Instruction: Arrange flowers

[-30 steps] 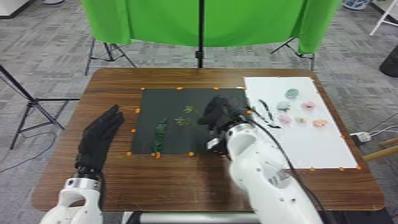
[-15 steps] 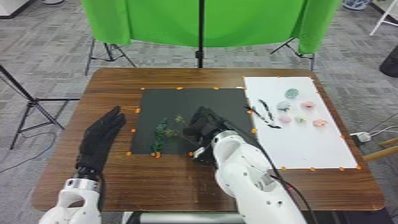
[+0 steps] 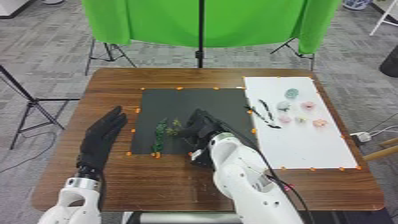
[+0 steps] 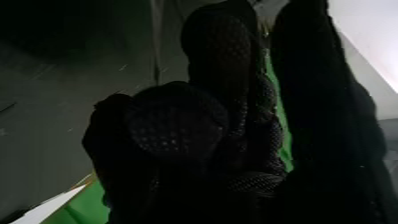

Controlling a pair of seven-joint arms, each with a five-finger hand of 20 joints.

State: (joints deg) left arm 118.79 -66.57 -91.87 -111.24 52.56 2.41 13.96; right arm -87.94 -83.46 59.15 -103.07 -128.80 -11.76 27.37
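Yellow-green, the sprig (image 3: 176, 123) I had pinched in my right hand (image 3: 203, 127) was over the black mat (image 3: 169, 102), near the leafy stem (image 3: 160, 136); my left hand (image 3: 99, 136) was relaxed. Flowers (image 3: 308, 105) lay on white paper (image 3: 311, 150).

Left of the dark mat (image 3: 178, 100), left hand (image 3: 99, 131) is wearing a black fabric glove; over the mat, right hand (image 3: 204, 126) is wearing the same — dark mesh patches (image 4: 173, 125) are showing up close. Nearside of the mat, left arm (image 3: 60, 215) is showing a white shell, pale cuff (image 3: 83, 184), dark rounded recess (image 3: 70, 200). Right arm (image 3: 238, 172) is also showing white, curved, dark-dotted — black cable (image 3: 269, 164) is running alongside, reddish bit (image 3: 284, 184) is poking out.
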